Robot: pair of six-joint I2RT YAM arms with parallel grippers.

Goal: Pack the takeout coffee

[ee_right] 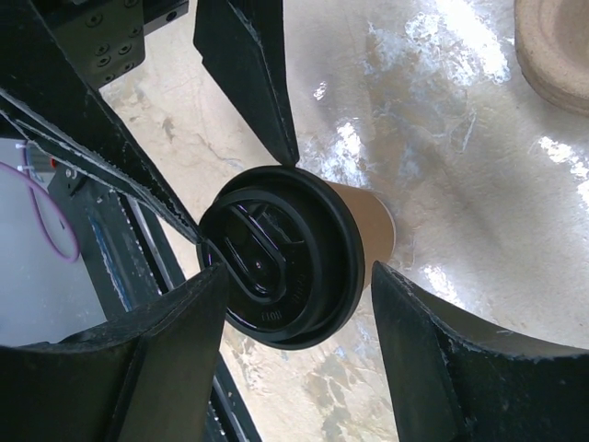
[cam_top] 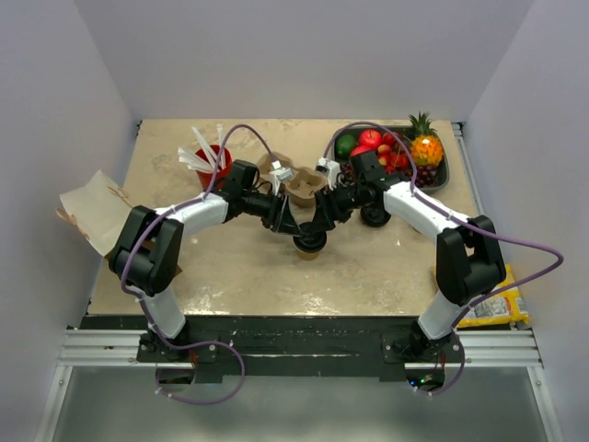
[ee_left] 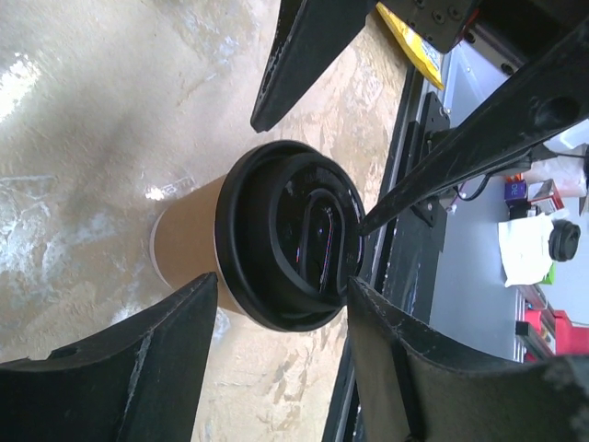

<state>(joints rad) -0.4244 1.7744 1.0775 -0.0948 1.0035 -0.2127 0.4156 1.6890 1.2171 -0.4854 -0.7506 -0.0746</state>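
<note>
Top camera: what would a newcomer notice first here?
Both arms meet at the table's middle. The left pincer and right pincer straddle one coffee cup with a black lid, though whether either grips it is unclear. Behind on the right sits a tray of bright fruit, and a red cup stands at the back left.

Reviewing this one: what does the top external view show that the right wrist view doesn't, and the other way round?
Only the top external view shows the fruit tray at the far right, the red cup holding straws, and the paper bag at the left edge. Only the right wrist view shows the black lid's moulded sip slot close up. Both show the takeout coffee upright, the left claw and right claw straddling it, and part of the pulp carrier. Neither view settles whether either claw squeezes the cup.
</note>
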